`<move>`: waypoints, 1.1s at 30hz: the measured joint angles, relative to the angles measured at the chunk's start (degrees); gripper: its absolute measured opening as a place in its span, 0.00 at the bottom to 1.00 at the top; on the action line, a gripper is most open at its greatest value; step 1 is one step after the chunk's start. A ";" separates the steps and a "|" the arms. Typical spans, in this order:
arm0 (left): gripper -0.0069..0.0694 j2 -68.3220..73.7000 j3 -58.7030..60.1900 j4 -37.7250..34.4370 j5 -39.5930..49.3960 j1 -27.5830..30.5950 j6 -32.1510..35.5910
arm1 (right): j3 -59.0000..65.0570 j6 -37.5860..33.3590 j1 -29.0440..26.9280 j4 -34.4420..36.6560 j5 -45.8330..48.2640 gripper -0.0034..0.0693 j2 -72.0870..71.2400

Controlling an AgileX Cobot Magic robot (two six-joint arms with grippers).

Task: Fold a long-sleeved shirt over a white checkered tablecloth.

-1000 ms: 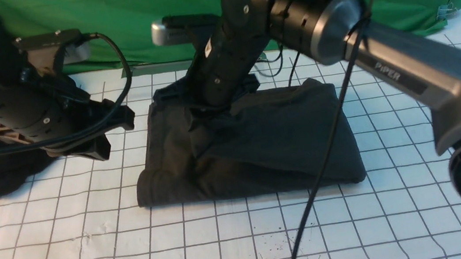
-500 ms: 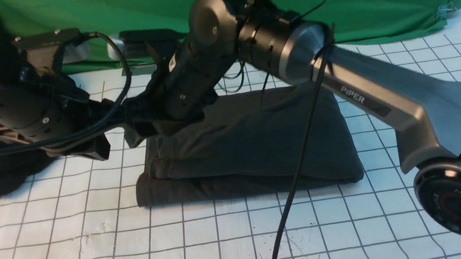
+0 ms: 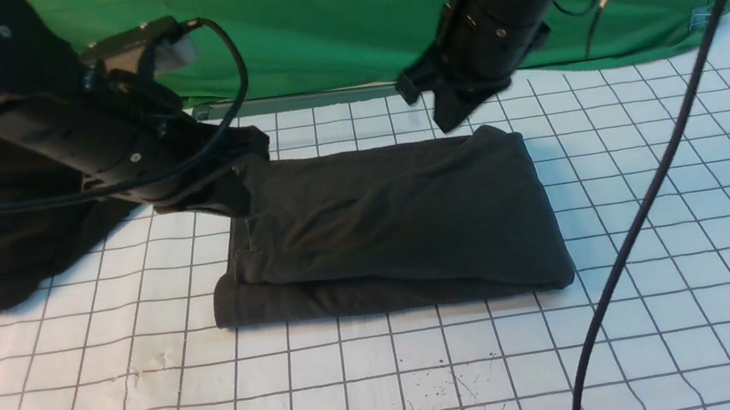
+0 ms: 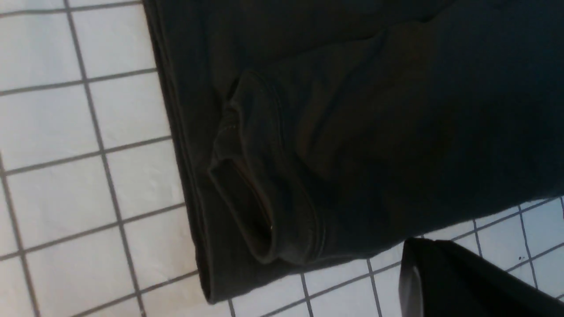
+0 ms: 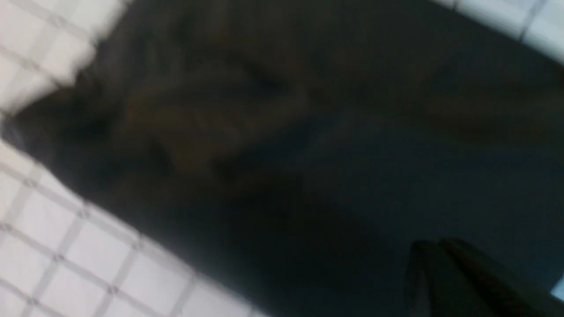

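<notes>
Check long-sleeved shirt: folded rectangle, flat on white checkered tablecloth, centre. Note left pincer pressed together at shirt's far left corner; right pincer pressed together, raised over shirt's far edge, holding nothing.

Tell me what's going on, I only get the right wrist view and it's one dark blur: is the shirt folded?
Observer: Yes. The front view shows the long-sleeved shirt lying as a compact folded rectangle on the white checkered tablecloth.
Operator: Where is my right arm?
Observer: The right arm hangs over the shirt's far edge, its jaws shut and clear of the cloth.
Operator: And the left one?
Observer: The left arm reaches to the shirt's far left corner. Its wrist view shows a sleeve cuff lying on top of the fold near that side edge.
</notes>
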 joint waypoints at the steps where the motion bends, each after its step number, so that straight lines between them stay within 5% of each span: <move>1: 0.09 1.64 -0.77 -0.13 0.00 -0.45 0.15 | 2.71 -0.21 -0.09 -0.08 -0.09 0.05 -1.06; 7: 0.09 10.18 -3.13 0.11 -0.04 -3.68 1.62 | 14.20 -1.53 -0.16 -0.02 -1.52 0.05 -2.58; 17: 0.09 16.13 -2.06 8.48 2.30 -4.16 -8.10 | 27.51 -2.80 -1.70 -1.16 -5.35 0.05 -1.55; 33: 0.09 8.15 -9.71 9.83 -1.05 -3.13 -8.95 | 23.03 -3.01 -3.98 -1.40 -7.14 0.05 -10.46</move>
